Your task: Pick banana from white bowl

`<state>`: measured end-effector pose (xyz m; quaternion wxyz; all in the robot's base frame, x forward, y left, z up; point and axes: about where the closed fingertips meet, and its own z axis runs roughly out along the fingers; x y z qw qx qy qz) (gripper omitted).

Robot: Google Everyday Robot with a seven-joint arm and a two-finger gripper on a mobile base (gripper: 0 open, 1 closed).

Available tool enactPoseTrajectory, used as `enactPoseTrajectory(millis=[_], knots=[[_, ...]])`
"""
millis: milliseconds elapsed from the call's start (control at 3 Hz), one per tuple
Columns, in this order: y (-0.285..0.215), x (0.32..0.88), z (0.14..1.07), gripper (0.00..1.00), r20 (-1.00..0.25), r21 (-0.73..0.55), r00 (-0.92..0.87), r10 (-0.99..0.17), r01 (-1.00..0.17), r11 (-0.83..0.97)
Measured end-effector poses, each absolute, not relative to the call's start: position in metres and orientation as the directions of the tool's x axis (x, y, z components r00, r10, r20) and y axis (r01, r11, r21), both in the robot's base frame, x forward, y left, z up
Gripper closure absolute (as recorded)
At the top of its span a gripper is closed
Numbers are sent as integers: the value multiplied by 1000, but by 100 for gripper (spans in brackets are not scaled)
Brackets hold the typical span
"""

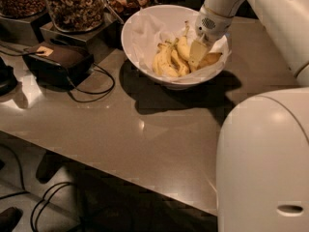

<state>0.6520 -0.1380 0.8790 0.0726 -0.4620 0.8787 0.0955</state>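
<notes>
The white bowl stands on the countertop at the back, lined with crinkled white paper. Several yellow bananas lie in it. A bunch of smaller ones is on the left. The banana with a brownish end lies at the right, partly hidden by my gripper. My gripper reaches down into the right half of the bowl from above and is right at the bananas, touching or nearly touching them. My white arm runs up to the top right.
Glass jars of nuts stand behind the bowl at the left. A dark box with a black cable lies left of the bowl. The robot's white body fills the lower right. The counter's front edge runs diagonally.
</notes>
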Motion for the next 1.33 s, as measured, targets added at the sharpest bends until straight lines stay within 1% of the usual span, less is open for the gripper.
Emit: enactPoseTrajectory(millis=[333, 667, 1333], knots=[[-138, 652, 879, 11, -216, 101, -562, -798, -826, 555], [-137, 656, 879, 15, -228, 94, -563, -794, -825, 557], [-137, 656, 879, 61, -229, 94, -563, -794, -825, 557]])
